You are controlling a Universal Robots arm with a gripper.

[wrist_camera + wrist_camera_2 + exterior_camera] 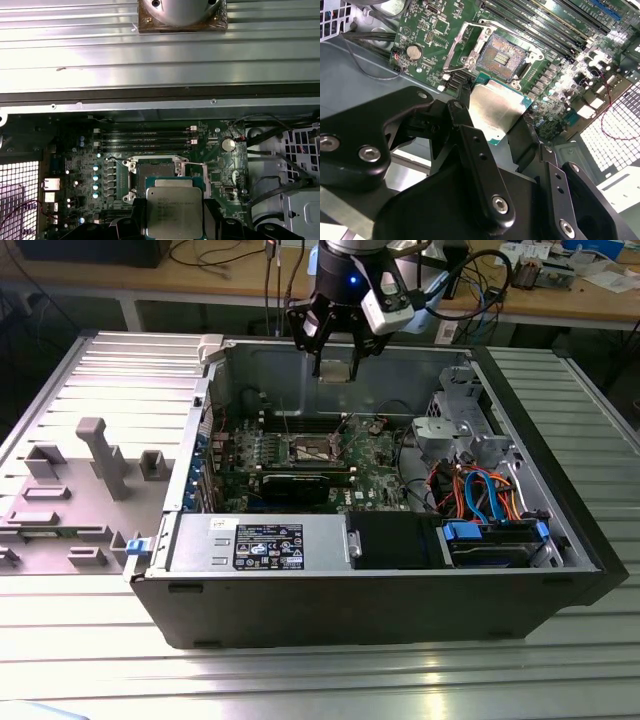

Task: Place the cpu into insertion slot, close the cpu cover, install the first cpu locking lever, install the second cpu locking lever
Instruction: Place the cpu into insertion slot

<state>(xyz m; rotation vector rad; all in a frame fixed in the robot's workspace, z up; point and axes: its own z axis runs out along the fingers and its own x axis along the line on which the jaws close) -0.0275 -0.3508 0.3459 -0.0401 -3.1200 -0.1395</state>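
Observation:
My gripper (335, 366) hangs over the open computer case (380, 590), shut on the cpu (335, 370), a flat square chip with a silver-grey top. In both wrist views the black fingers (463, 120) clamp two opposite edges of the cpu (496, 111) (174, 212). The insertion slot (501, 57) (152, 172) lies below on the green board, its brownish centre bare. In the exterior view the insertion slot (312, 448) sits mid-board. Beside the socket the cpu cover (454, 47), a thin silver frame, is swung open. The chip is held apart from the socket, above it.
Memory sticks (150, 140) run along one side of the socket. A long black card (300, 483), a power supply (265, 545) and a drive cage with orange and blue cables (480, 490) fill the case. A grey fixture tray (80, 490) lies at the exterior view's left.

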